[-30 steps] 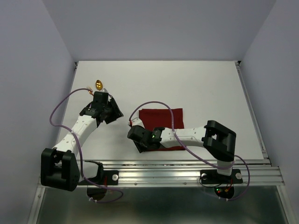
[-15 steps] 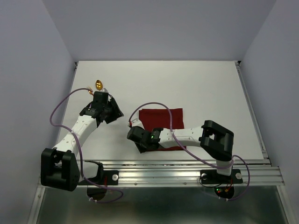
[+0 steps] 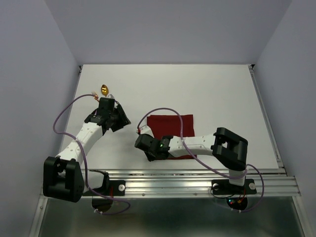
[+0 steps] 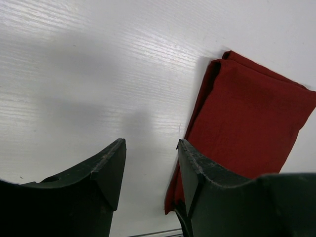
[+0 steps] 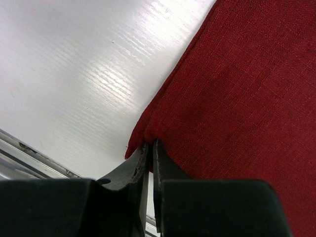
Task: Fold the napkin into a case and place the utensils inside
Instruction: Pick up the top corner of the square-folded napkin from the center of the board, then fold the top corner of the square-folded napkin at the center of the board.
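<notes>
2 right fingers (image 5: 129, 173) pinch the napkin (image 5: 237, 98) corner between them

1. The napkin (image 3: 174, 123) was dark red and plain, with a fine woven texture and no print;
2. the table (image 3: 212, 94) was white, with faint grain lines across it;
3. the spoon (image 3: 104, 89) was shiny gold; the fork (image 3: 94, 94) was gold too;
4. the left arm (image 3: 81, 138) and right arm (image 3: 197, 144) were white on the links and black at the joints; a green light (image 3: 161, 144) glowed on the right one;
5. the cables (image 3: 54, 126) were purple;
6. the left gripper (image 4: 150, 153) and right gripper (image 5: 149, 148) were black;
7. the rail (image 3: 197, 182) was silver; the walls (image 3: 163, 29) were pale lilac-grey.
</notes>
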`<state>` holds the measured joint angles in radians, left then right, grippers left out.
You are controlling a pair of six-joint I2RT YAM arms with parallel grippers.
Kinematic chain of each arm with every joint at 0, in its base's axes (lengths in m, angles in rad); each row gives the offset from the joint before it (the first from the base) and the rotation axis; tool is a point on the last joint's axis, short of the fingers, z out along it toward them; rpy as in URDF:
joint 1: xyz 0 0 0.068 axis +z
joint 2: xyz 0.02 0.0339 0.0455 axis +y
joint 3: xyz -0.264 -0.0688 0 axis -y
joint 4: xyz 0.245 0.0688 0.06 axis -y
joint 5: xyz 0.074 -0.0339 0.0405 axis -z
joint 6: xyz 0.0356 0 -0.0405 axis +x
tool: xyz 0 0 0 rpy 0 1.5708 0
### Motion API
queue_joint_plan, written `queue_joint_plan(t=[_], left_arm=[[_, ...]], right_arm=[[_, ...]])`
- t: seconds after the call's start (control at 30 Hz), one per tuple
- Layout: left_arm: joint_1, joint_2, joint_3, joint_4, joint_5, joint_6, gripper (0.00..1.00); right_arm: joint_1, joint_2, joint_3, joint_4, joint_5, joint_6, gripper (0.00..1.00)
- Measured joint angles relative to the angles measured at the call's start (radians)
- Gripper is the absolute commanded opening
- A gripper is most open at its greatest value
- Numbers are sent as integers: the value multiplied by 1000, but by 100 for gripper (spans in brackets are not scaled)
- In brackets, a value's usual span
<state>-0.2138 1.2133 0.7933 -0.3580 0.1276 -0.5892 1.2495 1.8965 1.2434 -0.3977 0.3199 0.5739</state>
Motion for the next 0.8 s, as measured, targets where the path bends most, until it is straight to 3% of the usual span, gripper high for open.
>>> queue_joint_plan(t=[0.37,0.8], left_arm=[[0,0,0,2,4,2,57],[0,0,0,2,22,2,57]], right_arm=[[-47,-187,-148,68,45,-1,2],[-333,-307,-214,169,7,2,1]])
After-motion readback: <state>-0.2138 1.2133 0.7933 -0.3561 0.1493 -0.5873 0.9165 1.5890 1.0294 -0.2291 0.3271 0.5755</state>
